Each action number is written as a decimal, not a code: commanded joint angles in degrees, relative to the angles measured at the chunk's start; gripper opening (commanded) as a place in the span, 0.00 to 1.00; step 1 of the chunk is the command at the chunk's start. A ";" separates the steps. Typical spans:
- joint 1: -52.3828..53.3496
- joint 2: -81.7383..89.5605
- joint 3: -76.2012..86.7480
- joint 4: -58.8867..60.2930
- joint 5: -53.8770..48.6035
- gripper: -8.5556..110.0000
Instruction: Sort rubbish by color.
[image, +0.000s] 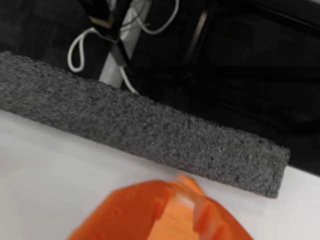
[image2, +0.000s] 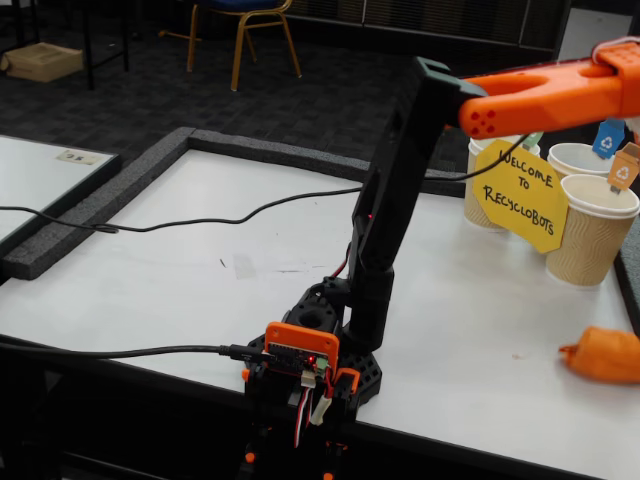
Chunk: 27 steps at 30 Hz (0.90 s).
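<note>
The orange wad (image2: 606, 355), seen only in the fixed view at the lower right edge, is judged light, soft and best pinched across its middle, while the gripper (image: 187, 192), visible only in the wrist view's bottom, is closed.

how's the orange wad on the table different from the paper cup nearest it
The orange wad is crumpled and irregular, while the nearest paper cup is a smooth-rimmed, ribbed cone. The wad is bright orange and the cup is tan with a white rim. The wad lies low on the table, whereas the cup stands upright and taller, with an orange recycling flag sticking up from it. Both sit apart at the right side of the fixed view.
</note>
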<state>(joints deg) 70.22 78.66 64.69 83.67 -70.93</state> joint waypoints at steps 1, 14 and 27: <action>-1.41 10.55 -3.87 0.00 1.05 0.08; 1.93 9.23 9.84 -1.58 0.26 0.27; 4.75 8.70 19.51 1.85 0.26 0.28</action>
<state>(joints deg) 72.25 78.84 85.08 84.81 -70.84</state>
